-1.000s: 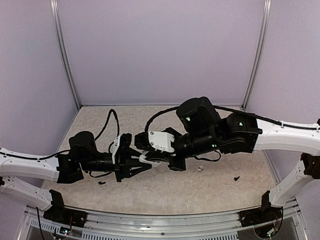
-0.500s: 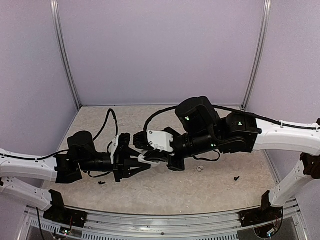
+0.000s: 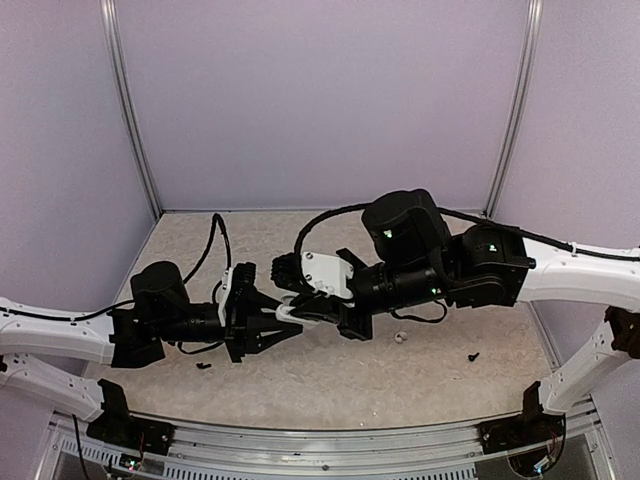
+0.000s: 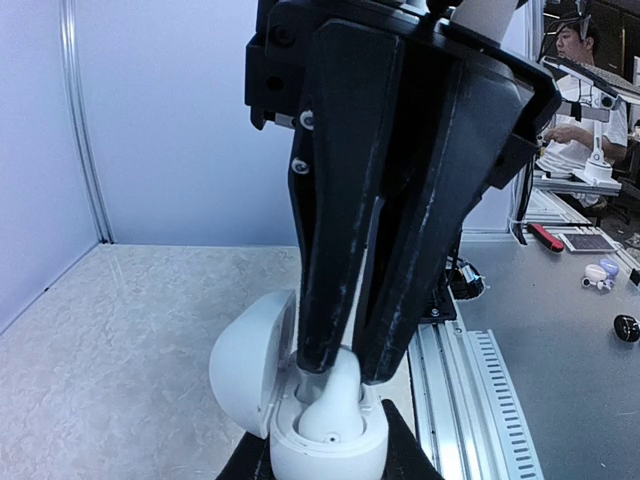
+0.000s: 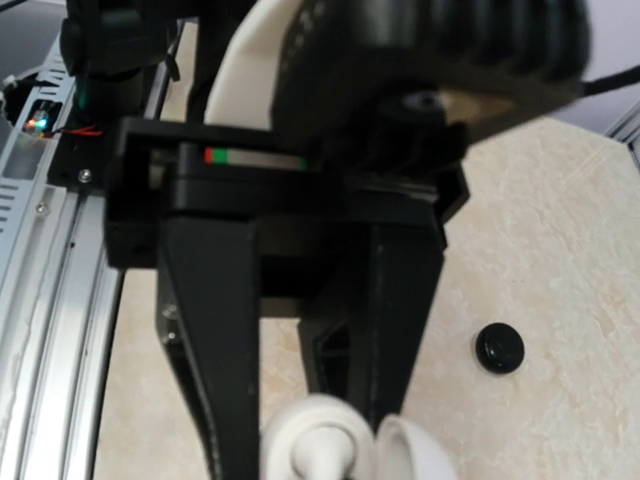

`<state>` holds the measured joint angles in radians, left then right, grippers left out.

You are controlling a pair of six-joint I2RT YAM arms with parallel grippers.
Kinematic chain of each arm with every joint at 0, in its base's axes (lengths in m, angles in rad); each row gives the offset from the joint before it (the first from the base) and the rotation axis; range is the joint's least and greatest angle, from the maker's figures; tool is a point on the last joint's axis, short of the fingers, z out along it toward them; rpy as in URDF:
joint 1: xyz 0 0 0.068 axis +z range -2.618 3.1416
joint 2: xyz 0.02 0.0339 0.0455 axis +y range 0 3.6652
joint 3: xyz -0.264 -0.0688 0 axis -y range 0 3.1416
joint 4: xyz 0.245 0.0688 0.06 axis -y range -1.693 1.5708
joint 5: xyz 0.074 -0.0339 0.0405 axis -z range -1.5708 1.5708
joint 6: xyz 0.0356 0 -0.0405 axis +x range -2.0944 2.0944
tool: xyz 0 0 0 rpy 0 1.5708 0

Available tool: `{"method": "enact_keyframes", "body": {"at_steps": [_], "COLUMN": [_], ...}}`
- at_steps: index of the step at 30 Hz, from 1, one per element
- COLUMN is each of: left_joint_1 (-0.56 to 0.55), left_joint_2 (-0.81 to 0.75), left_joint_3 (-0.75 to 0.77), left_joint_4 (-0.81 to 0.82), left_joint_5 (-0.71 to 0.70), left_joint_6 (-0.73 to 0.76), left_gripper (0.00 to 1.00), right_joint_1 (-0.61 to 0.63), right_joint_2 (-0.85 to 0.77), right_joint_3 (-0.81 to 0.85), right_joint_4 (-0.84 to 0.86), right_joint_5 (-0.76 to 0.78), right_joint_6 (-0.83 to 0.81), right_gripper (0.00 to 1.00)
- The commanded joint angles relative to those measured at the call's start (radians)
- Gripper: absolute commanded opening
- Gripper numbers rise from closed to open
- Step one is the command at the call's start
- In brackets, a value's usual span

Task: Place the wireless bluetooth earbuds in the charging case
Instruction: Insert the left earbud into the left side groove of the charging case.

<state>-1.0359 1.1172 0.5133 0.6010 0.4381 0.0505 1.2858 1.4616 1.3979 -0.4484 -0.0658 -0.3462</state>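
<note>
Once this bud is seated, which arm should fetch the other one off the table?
Right. The left gripper holds the open charging case, so it is tied up. The right gripper is opening around an earbud in it, and the other earbud lies beside that arm.

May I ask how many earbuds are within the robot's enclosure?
2. One earbud is between the right gripper's parted fingers in the open charging case; a tiny white bud, apparently the other, lies beside the right arm. Case interior partly hidden.
</note>
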Motion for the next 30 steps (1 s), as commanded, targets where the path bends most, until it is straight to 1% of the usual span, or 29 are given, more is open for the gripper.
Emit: {"method": "enact_keyframes", "body": {"at_steps": [1, 7, 9, 16, 20, 25, 27, 30], "left_joint_1": [-0.015, -0.016, -0.016, -0.016, -0.015, -0.014, -0.014, -0.013], "left_joint_2": [-0.016, -0.007, -0.007, -0.002, 0.001, 0.001, 0.001, 0.002], "left_joint_3": [0.025, 0.027, 0.027, 0.027, 0.027, 0.025, 0.025, 0.025], "left_joint_4": [0.074, 0.078, 0.077, 0.08, 0.081, 0.081, 0.08, 0.083], "left_joint_5": [0.035, 0.034, 0.033, 0.029, 0.029, 0.031, 0.03, 0.03], "left_joint_6": [0.013, 0.009, 0.01, 0.01, 0.01, 0.008, 0.008, 0.008], "left_gripper": [0.13, 0.13, 0.13, 0.13, 0.13, 0.13, 0.13, 0.13], "right_joint_1": [0.0, 0.0, 0.0, 0.001, 0.0, 0.0, 0.0, -0.001], "right_joint_2": [-0.032, -0.031, -0.029, -0.036, -0.037, -0.041, -0.042, -0.049], "right_joint_3": [-0.022, -0.023, -0.019, -0.02, -0.019, -0.021, -0.021, -0.021], "right_joint_4": [0.019, 0.016, 0.014, 0.015, 0.018, 0.023, 0.025, 0.029], "right_joint_5": [0.05, 0.046, 0.044, 0.031, 0.026, 0.027, 0.027, 0.025], "right_joint_6": [0.02, 0.022, 0.02, 0.02, 0.02, 0.025, 0.026, 0.026], "right_gripper": [0.13, 0.2, 0.2, 0.14, 0.14, 0.18, 0.19, 0.16]}}
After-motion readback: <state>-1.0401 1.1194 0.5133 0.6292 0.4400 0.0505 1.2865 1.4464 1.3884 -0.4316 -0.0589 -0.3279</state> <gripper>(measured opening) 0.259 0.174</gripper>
